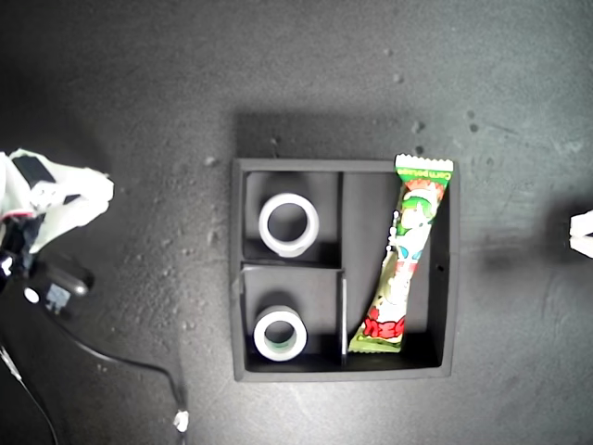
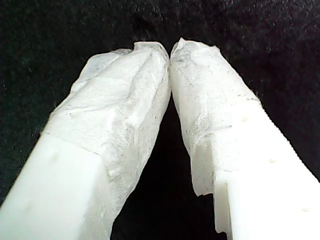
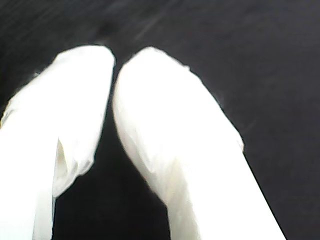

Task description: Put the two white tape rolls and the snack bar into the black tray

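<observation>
The black tray [image 1: 343, 373] sits in the middle of the exterior view. One white tape roll [image 1: 266, 225] lies in its upper small compartment and the other white tape roll [image 1: 260, 336] in the lower small one. The snack bar [image 1: 408, 255] lies in the long compartment, its upper crimped end resting on the tray's rim. My first gripper [image 2: 170, 50] is shut, its tips touching with nothing between them, over bare dark surface. My second gripper [image 3: 116, 62] is shut and empty too. No tray or object shows in either wrist view.
An arm [image 1: 46, 209] shows at the exterior view's left edge and a white piece of another arm [image 1: 582, 232] at its right edge; which is first or second cannot be told. A black cable [image 1: 139, 362] trails near the exterior view's lower left.
</observation>
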Motion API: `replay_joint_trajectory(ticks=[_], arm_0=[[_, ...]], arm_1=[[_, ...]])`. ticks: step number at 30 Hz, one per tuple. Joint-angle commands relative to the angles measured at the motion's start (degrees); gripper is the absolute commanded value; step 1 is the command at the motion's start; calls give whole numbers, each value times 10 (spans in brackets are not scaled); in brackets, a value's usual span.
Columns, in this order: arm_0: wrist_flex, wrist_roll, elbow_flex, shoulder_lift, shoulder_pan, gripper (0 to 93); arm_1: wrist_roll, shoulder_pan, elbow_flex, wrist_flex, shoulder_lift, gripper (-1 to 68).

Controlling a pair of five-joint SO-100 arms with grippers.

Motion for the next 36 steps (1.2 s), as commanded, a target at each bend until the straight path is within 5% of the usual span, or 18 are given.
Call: replay_joint_trajectory(ticks=[1, 4, 6, 12, 25, 36], arm_0=[[5, -4, 32, 42, 18, 0], [6, -19, 40, 43, 24, 0], [11, -27, 40, 43, 28, 1], [53, -90, 40, 29, 36, 2], [163, -167, 40, 43, 43, 2], [164, -167, 40, 43, 43, 2]], arm_1=[[-417, 4, 7, -16, 4, -1], [-347, 46, 7, 32, 4, 5], [-296, 74, 7, 55, 4, 69], [-193, 83, 7, 122, 4, 68], [-150, 111, 7, 127, 4, 69], [-150, 102, 7, 127, 4, 69]])
